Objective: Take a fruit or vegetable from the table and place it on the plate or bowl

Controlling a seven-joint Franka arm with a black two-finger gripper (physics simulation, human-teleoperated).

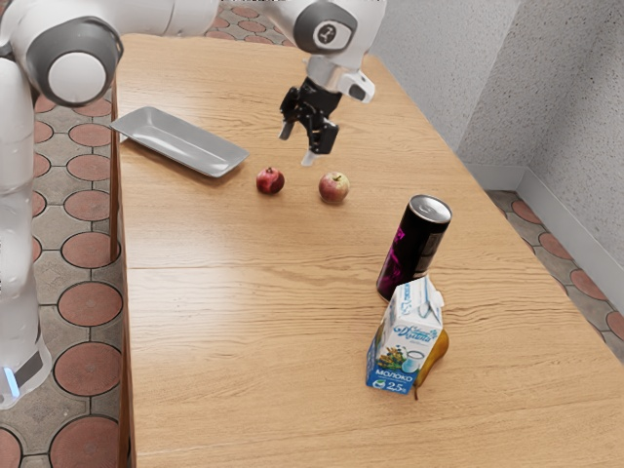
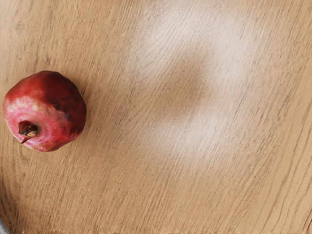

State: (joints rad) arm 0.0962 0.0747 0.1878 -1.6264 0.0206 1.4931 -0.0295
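Exterior view: pomegranate [image 1: 270,180] lies below pincer [image 1: 299,144], seemingly slightly aside.

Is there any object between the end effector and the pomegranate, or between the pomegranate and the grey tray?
Nothing visible stands in either path. The end effector hangs open above the table, near the pomegranate; only bare wood lies between that fruit and the tray. The apple lies beyond the pomegranate, away from the tray.
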